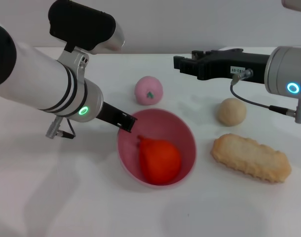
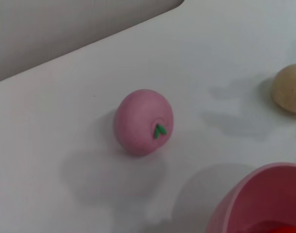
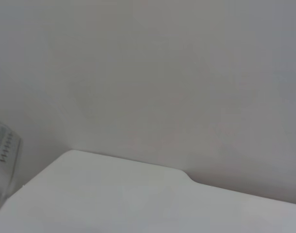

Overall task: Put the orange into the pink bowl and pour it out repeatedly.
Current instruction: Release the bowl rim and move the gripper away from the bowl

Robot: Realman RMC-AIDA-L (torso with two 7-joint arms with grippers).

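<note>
orange (image 1: 160, 160) in pink bowl (image 1: 182, 129) | left gripper (image 1: 126, 122) pinching bowl rim | right gripper (image 1: 182, 64) state unclear

Left tool (image 1: 127, 124) reaching low and forward, tips closed — right tool (image 1: 182, 64) raised, held level

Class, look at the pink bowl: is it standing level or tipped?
Tipped. The pink bowl leans with the orange resting low inside, and the left hand grips its rim.

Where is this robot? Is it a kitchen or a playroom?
Probably a robot test bench, not a real kitchen: a bare white table against a plain wall, with toy-like food, the orange in the pink bowl, a pink ball and a biscuit-like piece.
</note>
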